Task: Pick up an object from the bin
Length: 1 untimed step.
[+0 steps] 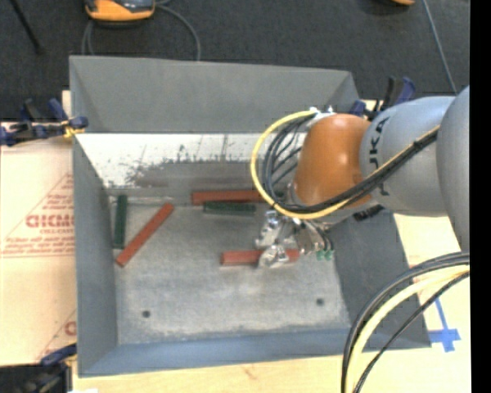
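We see the arm reaching in from the right of the frame, its orange cover and looped cables hanging over the right half of the grey bin. The gripper is down near the floor of the bin, right of centre, at the right end of a short red stick that lies level across the frame. A little red shows on the gripper's right side too, so the stick seems to pass under or through it. We cannot tell whether the gripper is parted or clamped on the stick, nor whether the stick is off the floor. Just right of the gripper we see a small green bit, too small to name. Above the gripper, near the back wall, lie a longer reddish-brown stick and, just below it, a dark green stick, both level. Well apart, at the left of the bin, an upright dark green stick lies beside a slanted red stick, their lower ends close together.
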Available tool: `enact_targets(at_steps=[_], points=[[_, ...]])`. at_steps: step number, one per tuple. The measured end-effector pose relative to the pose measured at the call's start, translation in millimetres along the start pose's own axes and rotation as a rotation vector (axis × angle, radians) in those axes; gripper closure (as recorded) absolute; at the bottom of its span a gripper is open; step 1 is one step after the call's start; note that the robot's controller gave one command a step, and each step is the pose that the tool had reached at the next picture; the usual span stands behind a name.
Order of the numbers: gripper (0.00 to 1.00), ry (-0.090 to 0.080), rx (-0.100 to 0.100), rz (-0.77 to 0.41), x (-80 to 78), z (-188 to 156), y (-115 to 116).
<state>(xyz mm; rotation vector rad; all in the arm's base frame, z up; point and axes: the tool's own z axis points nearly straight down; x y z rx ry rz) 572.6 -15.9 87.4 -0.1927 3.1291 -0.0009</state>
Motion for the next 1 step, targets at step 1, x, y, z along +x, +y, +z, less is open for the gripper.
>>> enact_targets(at_steps=[1], points=[[1.00, 0.006, -0.001, 0.000, 1.1, -9.4, 0.0]])
